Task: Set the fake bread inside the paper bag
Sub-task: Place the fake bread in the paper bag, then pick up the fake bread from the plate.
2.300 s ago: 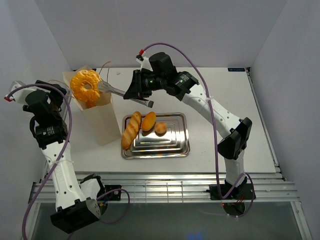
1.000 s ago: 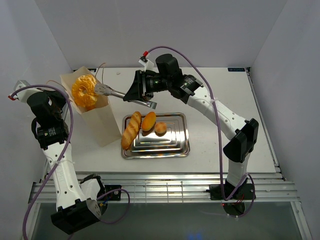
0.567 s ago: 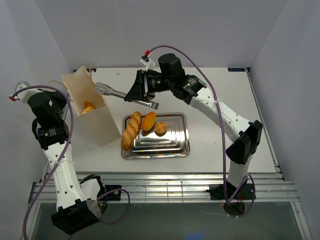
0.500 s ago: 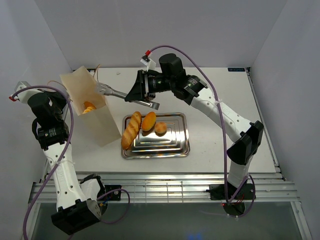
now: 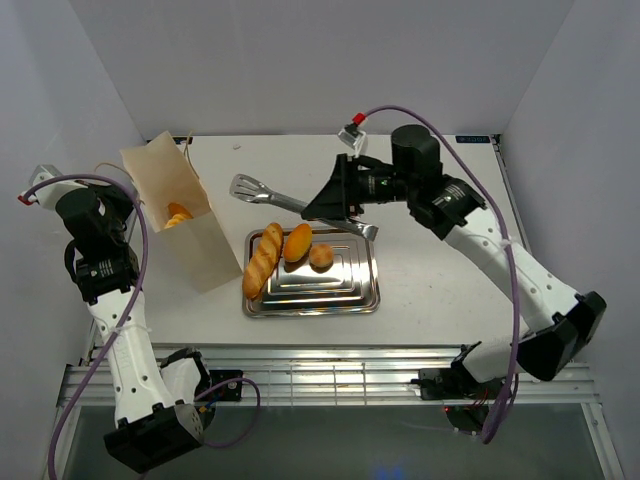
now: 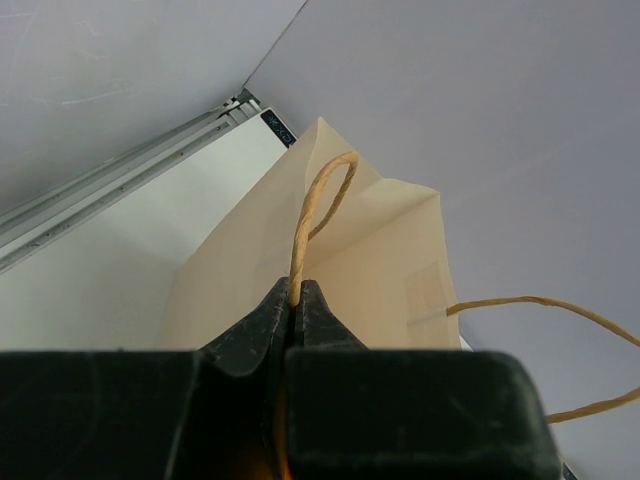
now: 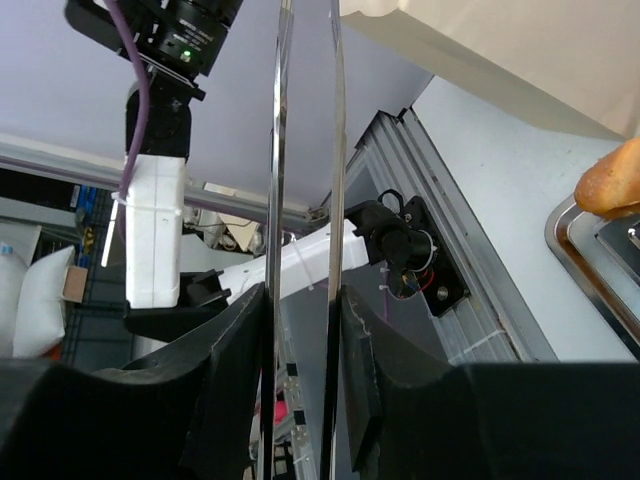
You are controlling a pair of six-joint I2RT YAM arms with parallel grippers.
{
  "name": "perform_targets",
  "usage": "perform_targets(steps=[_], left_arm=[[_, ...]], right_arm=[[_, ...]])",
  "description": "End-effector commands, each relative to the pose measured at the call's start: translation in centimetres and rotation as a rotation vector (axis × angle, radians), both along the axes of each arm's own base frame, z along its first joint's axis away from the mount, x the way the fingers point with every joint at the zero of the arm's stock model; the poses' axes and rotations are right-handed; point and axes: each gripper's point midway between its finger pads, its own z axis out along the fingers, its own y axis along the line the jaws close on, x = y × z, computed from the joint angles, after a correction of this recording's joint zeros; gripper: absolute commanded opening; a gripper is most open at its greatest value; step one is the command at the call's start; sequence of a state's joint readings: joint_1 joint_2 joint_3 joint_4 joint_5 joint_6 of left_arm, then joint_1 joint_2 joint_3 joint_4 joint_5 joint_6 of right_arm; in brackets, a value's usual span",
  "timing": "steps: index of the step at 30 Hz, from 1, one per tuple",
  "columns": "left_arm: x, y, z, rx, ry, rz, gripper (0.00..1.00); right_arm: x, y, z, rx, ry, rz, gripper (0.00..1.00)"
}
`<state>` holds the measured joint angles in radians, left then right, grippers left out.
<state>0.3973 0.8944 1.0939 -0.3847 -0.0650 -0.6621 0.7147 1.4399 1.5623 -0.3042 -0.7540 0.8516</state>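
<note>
Tongs (image 5: 275,199) now off bag (image 5: 195,242), white table (image 5: 430,285)

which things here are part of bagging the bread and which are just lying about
In the job: paper bag, its cord handle pinched by the left tool; bread piece inside it; baguette, oval roll, round roll; tongs in the right tool.
Just there: steel tray under the three loaves.

My pincer (image 7: 303,340) clamps both blades of the metal tongs (image 7: 335,150), which run straight up the view. The cream paper bag (image 7: 520,50) fills the upper right. At the right edge an orange loaf (image 7: 612,180) lies by the steel tray's rim (image 7: 580,250).
</note>
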Motion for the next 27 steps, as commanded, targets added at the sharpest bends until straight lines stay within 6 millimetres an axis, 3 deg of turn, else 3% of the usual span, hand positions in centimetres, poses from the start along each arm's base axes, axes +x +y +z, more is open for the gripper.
perform_targets(steps=[1,4,5,7,8,10,22,27], left_arm=[[-0.5,-0.5,1.4,0.024,-0.030,-0.020,0.00],[-0.7,-0.5,1.6,0.034,-0.029,-0.016,0.00],[-0.8,-0.4,1.7,0.038,-0.029,-0.013,0.00],[-1.0,-0.5,1.9,0.046,-0.031,-0.013,0.00],[-1.0,-0.6,2.0,0.045,-0.032,-0.019,0.00],[-1.0,-0.8,2.1,0.044,-0.038,-0.028,0.00],[-0.8,-1.3,1.7,0.034,-0.034,-0.060,0.00],[-0.6,-1.4,1.3,0.023,-0.036,-0.065,0.00]], right_arm=[[-1.7,-4.5,1.9,0.082,-0.059,-0.007,0.40],[-2.4,-8.1,1.2,0.092,-0.050,-0.061,0.40],[-2.7,-8.8,-0.9,0.071,-0.006,-0.057,0.40],[-2.7,-11.1,-2.0,0.072,-0.002,-0.114,0.40],[-2.7,-11.7,-4.8,0.046,0.065,-0.114,0.39],[-2.5,-13.4,-6.9,0.043,0.102,-0.150,0.39],[-0.6,-16.4,-21.0,-0.110,0.335,-0.295,0.40],[0.2,-17.0,-23.9,-0.162,0.378,-0.328,0.42]])
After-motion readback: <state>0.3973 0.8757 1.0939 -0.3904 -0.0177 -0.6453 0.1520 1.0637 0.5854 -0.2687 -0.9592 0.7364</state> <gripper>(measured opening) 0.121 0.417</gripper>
